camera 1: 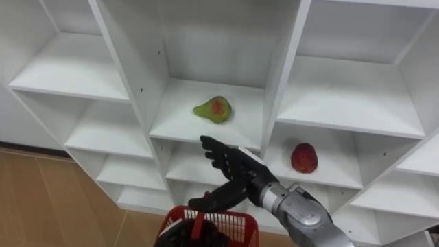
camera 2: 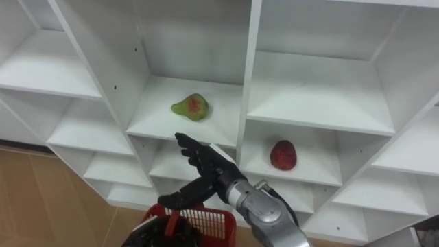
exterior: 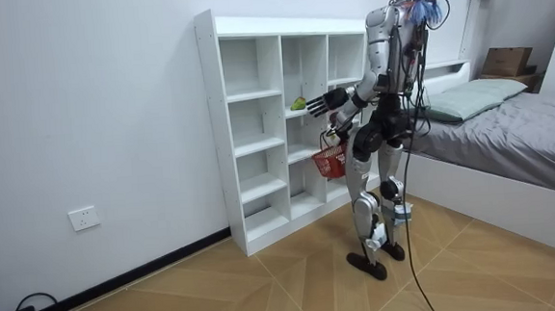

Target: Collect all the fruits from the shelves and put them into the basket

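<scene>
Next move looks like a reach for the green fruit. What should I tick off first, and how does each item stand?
1. Right hand open, fingers straight: ok.
2. Green fruit lying free on its shelf, untouched: ok.
3. Right hand inside that compartment: not ok, it is in front of the shelf and lower.
4. Red fruit out of the way, in the next compartment to the right, one level down: ok.
5. Red basket below the right hand: ok.
6. Left hand holding the basket: ok, but how firmly, cannot tell.
</scene>
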Robot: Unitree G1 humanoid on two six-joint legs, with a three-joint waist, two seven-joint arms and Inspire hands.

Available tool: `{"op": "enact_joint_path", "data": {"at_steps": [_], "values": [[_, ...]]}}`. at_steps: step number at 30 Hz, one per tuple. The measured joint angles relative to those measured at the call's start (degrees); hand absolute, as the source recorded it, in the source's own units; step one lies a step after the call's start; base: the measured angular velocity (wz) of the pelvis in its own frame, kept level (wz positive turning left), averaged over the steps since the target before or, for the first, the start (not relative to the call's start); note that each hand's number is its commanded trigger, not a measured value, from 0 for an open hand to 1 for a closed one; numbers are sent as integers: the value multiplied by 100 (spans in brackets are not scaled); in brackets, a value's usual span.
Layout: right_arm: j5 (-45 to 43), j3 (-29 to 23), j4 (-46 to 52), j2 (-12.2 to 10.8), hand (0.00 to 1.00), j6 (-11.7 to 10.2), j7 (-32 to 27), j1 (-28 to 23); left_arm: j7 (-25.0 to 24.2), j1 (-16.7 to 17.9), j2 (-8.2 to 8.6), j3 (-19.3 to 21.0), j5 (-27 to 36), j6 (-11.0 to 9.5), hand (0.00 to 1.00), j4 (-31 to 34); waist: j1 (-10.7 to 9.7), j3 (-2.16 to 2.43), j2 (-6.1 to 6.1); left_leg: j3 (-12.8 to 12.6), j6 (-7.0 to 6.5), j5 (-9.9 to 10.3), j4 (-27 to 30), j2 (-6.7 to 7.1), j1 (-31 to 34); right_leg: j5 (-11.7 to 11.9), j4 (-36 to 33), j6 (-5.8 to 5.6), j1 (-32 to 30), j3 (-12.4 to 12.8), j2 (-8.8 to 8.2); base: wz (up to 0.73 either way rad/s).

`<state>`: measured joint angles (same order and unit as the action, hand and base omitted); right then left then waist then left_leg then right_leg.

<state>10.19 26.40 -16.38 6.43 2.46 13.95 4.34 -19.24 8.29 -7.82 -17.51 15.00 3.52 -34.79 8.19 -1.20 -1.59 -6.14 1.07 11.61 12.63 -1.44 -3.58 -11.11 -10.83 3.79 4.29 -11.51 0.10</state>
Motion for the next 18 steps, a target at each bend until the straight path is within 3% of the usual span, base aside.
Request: {"op": "enact_joint_path", "data": {"at_steps": [12, 18], "values": [[-76, -4, 667, 99, 0, 1, 292, 134, 101, -9, 62, 128, 107, -30, 100, 3, 74, 34, -69, -16, 0, 0, -126, 8, -125, 0, -15, 1, -40, 132, 36, -6], [-597, -82, 1169, 110, 0, -3, 397, 178, 135, -6, 91, 172, -18, -132, 100, -1, 157, 29, -100, -11, 0, 0, -165, 8, -206, 1, -13, 1, -12, 226, 44, -8]]}}
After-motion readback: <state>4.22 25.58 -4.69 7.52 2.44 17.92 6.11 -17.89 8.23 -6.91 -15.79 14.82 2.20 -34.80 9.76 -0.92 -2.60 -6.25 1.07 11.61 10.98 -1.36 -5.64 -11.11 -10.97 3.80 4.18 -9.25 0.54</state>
